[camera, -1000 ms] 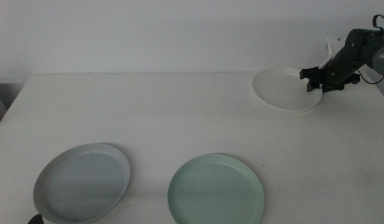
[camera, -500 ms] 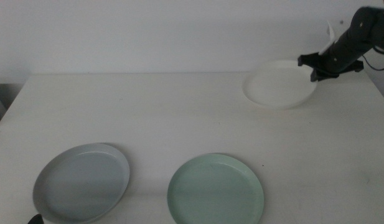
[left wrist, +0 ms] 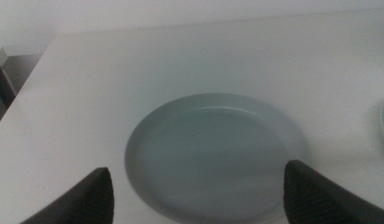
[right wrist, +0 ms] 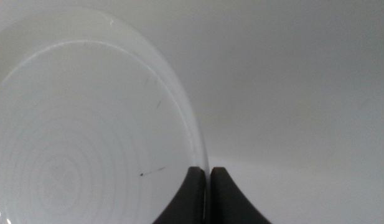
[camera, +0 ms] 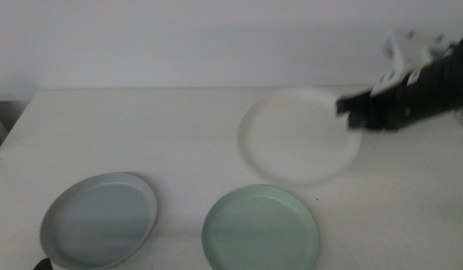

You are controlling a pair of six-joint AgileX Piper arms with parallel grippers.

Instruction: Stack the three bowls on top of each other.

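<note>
White bowl (camera: 295,139), shallow, round, motion-blurred, rim pinched by right gripper (camera: 359,111) fingers, above table (camera: 178,127)

The right arm (camera: 434,94) is black and blocky, blurred in the middle view, with a white fitting (camera: 407,52) on top of it and a dark wrist block behind the right gripper (camera: 353,109). Close up, that gripper's jaws are two matt black wedges with smooth, rounded inner edges. The left gripper (left wrist: 198,199) shows two dark, matt jaws with rounded tips, plain and unmarked
</note>
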